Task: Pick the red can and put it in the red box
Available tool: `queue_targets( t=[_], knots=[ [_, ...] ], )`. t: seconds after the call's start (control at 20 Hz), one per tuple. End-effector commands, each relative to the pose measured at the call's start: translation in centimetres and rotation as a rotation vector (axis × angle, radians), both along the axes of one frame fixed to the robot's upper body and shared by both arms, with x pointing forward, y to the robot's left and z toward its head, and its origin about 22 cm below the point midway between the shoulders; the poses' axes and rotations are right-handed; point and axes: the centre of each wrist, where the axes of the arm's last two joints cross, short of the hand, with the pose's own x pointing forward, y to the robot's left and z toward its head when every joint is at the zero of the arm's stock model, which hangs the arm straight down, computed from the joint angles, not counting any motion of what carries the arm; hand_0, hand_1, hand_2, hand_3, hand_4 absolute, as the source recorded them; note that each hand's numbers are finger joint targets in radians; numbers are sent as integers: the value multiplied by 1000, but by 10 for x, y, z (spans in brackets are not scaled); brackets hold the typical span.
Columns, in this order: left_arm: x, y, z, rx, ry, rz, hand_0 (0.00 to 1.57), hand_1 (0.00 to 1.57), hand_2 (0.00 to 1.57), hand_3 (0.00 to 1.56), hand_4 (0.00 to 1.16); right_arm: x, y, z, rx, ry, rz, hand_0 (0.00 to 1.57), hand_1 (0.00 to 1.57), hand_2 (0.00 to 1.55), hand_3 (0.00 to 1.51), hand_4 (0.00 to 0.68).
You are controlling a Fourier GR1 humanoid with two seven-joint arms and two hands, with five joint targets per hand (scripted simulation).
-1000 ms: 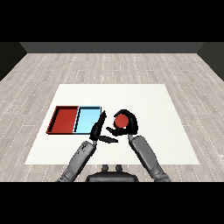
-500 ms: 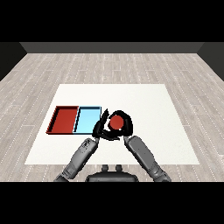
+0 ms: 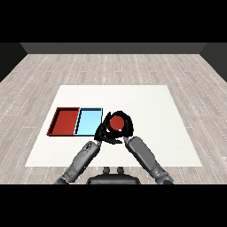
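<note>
red can enclosed by curled right hand fingers, just right of light blue tray; left hand fingers hard to tell.

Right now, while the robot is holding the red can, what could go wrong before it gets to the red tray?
The round red can sits in the right hand, and the left hand crowds close beside it, so the two hands might bump. The flat light blue tray lies between the can and the flat red tray, so the can could clip a rim or land in the wrong tray.
</note>
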Motion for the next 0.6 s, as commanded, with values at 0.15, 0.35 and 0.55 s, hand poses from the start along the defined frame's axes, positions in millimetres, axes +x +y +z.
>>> queue_targets(
  t=[0.15, 0.35, 0.55],
  knots=[
    [4, -13, -2, -21, -16, 45, 0, 0, 0, 0, 0, -3, 9, -7, -23, -14, 13, 1501, 1501, 1456, 1401, 638],
    [-1, -15, -10, -72, 55, 185, 1447, 1447, 1478, 1424, 1113, 4, 20, 17, -7, 14, 19, 1560, 1560, 1467, 1397, 654],
    [2, -20, -5, -31, 41, 201, 1571, 1571, 1561, 1475, 1120, -12, 23, -5, -33, 10, -7, 1494, 1494, 1448, 1391, 654]
  ],
)
